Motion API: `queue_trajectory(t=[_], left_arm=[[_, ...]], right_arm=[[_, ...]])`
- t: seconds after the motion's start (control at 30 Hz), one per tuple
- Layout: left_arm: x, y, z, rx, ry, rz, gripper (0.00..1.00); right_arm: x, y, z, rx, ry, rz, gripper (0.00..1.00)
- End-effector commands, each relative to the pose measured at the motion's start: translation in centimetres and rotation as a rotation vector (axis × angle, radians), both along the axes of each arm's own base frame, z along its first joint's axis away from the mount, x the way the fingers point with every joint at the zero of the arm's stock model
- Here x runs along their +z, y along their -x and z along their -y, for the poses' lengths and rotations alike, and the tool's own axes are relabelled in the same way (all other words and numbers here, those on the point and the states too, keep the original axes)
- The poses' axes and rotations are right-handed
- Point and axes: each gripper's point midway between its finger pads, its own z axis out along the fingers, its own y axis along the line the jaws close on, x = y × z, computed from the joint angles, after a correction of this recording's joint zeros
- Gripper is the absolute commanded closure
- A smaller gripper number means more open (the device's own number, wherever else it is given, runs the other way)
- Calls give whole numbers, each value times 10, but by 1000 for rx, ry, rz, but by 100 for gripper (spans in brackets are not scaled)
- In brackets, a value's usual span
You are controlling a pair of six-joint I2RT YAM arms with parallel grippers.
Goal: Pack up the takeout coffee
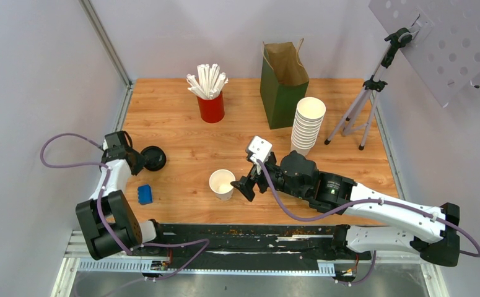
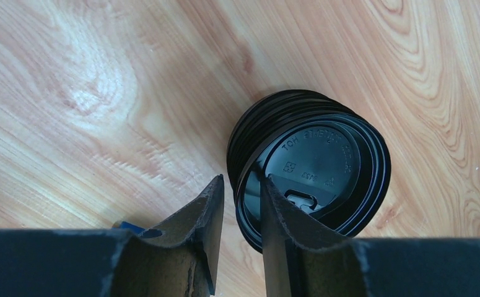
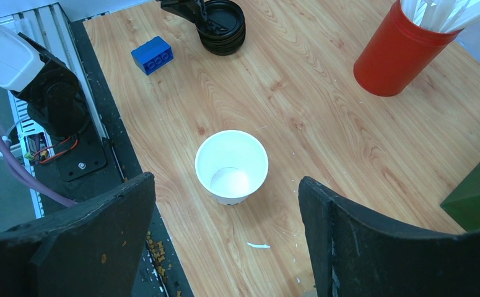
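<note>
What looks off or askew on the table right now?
The top black lid sits tilted and slid sideways off the lid stack, its rim between the left gripper's jaws. Also, brown crumbs litter the black mat by the near table edge.

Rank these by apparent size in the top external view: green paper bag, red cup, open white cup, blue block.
1. green paper bag
2. red cup and open white cup: they look about alike, so unranked
3. blue block, smallest
</note>
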Motion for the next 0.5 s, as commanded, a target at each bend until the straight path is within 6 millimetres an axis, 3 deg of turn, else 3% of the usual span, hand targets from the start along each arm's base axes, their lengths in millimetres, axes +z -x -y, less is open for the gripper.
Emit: queue_trajectory(t=[0.0,0.4,0.47], left_arm=[[4,-10,-5,-13,-10,48,66],[28,-7,-5,-40,-30,59,100],[33,-6,-5,-42,-35,67,100]], right_arm=[[20,0,-4,5,-53,25,15],[17,2,-8,20,-52,8,15],[16,2,-8,19,-51,5,15]])
